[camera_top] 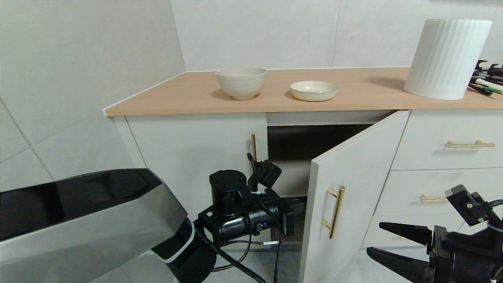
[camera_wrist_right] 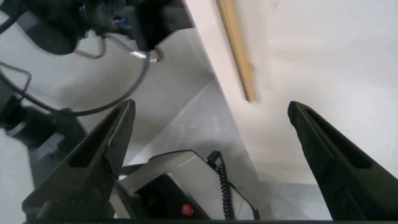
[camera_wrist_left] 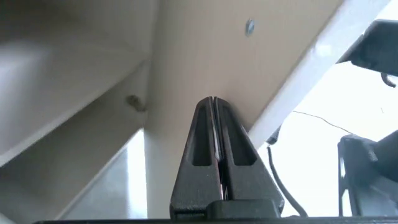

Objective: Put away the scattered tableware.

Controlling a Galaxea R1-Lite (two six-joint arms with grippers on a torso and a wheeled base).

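From the head view I see the bowl (camera_top: 241, 82) and dish (camera_top: 314, 90) apart toward the counter's (camera_top: 177, 98) left end, above the open cupboard door (camera_top: 353, 165), the left wrist view shows my left pincer (camera_wrist_left: 213, 102) closed on nothing, and the right wrist view shows my right pincer (camera_wrist_right: 210, 107) spread wide near the door handle (camera_wrist_right: 236, 53).

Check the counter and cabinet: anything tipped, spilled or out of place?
Nothing spilled or damaged. The bowl and shallow dish sit upright, apart, on the countertop. The one cabinet door stands open, with the shut left claw in the opening; the right claw hangs open beside the door.
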